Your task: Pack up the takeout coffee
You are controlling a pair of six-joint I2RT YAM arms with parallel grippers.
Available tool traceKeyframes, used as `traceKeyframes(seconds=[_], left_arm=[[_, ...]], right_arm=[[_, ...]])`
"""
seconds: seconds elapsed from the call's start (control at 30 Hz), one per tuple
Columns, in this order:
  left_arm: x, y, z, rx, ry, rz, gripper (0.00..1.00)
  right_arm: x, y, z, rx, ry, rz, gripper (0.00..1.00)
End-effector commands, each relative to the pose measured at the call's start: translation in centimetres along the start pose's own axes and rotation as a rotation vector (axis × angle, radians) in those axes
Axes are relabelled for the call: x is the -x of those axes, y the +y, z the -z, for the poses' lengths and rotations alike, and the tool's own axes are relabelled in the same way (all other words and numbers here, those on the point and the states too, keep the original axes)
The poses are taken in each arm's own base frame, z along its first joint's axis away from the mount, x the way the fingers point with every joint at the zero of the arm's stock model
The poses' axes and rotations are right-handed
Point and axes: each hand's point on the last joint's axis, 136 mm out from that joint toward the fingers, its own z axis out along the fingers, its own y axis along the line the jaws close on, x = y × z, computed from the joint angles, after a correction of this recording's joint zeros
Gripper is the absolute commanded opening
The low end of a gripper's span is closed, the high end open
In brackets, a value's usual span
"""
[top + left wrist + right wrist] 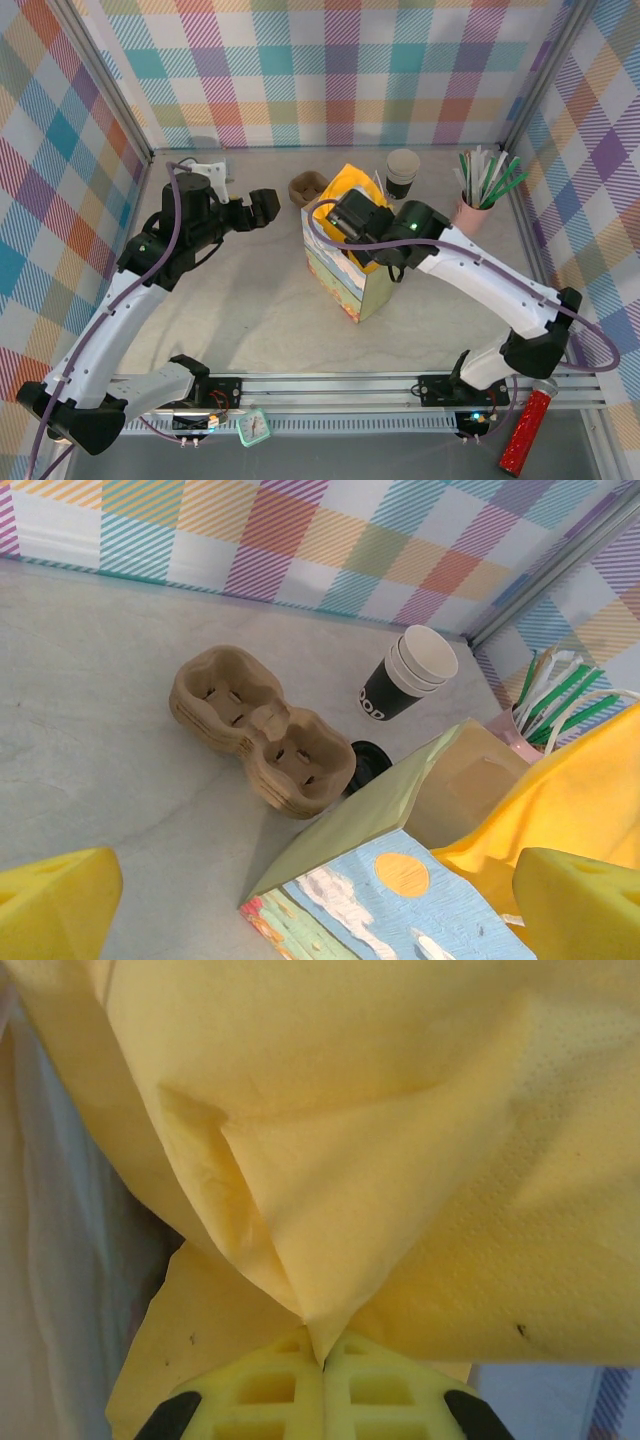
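The takeout coffee is hidden from view. A painted paper bag (345,275) (390,880) stands open in the middle of the table. My right gripper (347,215) (324,1360) hangs over the bag's mouth, shut on a fold of yellow napkin (348,182) (400,1110) that drapes into the bag (560,800). My left gripper (268,207) (315,920) is open, hovering just left of the bag, nothing between its yellow fingers (55,905).
A stack of brown pulp carriers (308,187) (260,730) lies behind the bag, a low glossy black disc (372,762) wedged between them. Lidless black cups (402,172) (410,670) and a pink holder of straws (475,208) (545,705) stand at the back right.
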Motion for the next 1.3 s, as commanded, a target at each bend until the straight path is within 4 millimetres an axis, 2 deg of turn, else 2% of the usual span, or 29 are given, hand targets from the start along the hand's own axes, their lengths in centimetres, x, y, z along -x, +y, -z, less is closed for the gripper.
traceKeyframes(seconds=[0.0, 0.2, 0.37, 0.4, 0.43, 0.47, 0.53, 0.67, 0.8, 0.87, 0.97, 1.0, 1.03, 1.17, 1.27], left_arm=[[0.0, -0.1, 0.5, -0.002, -0.015, -0.001, 1.0], [0.0, 0.0, 0.6, 0.001, -0.015, -0.002, 1.0], [-0.1, 0.0, 0.7, 0.003, -0.015, -0.003, 1.0], [-0.1, 0.1, 0.7, 0.006, -0.015, -0.003, 1.0], [-0.1, 0.1, 0.8, 0.005, -0.017, -0.003, 1.0], [-0.1, 0.1, 0.8, 0.005, -0.016, -0.003, 1.0], [0.0, 0.0, 0.9, 0.004, -0.019, -0.003, 1.0], [0.0, 0.0, 0.9, 0.001, -0.018, -0.002, 1.0], [0.0, 0.0, 0.9, 0.004, -0.019, 0.0, 1.0], [-0.1, 0.2, 0.8, 0.011, -0.016, 0.001, 1.0], [-0.2, 0.5, 0.6, 0.028, -0.014, 0.001, 1.0], [-0.2, 0.8, 0.6, 0.04, -0.016, 0.004, 1.0], [-0.3, 1.1, 0.5, 0.06, -0.018, 0.004, 1.0], [-0.6, 3.8, 0.2, 0.196, -0.029, 0.003, 1.0], [-1.1, 6.7, 0.2, 0.331, -0.04, 0.002, 1.0]], right_arm=[[-1.2, 2.1, -1.1, 0.064, 0.065, -0.013, 0.02], [-1.9, 4.2, -2.3, 0.14, 0.109, -0.002, 0.05], [-2.7, 5.0, -3.2, 0.151, 0.143, 0.015, 0.15], [-2.7, 5.0, -3.2, 0.154, 0.143, 0.014, 0.19], [-2.6, 4.9, -3.1, 0.149, 0.141, 0.016, 0.34], [-2.4, 4.6, -2.9, 0.143, 0.134, 0.009, 0.42], [-1.8, 3.8, -2.3, 0.143, 0.112, -0.008, 0.51], [-0.2, 2.4, -0.2, 0.201, 0.046, -0.061, 0.54], [1.2, 0.7, 1.7, 0.241, -0.017, -0.113, 0.56], [1.7, -0.4, 2.4, 0.241, -0.048, -0.151, 0.65], [2.2, -2.9, 2.8, 0.262, -0.092, -0.262, 0.66], [2.1, -4.1, 2.6, 0.253, -0.105, -0.317, 0.72], [2.0, -5.6, 2.5, 0.231, -0.124, -0.377, 0.82], [0.5, -10.2, 1.3, 0.123, -0.173, -0.528, 0.98], [-1.7, -13.0, -0.5, 0.053, -0.176, -0.627, 0.99]])
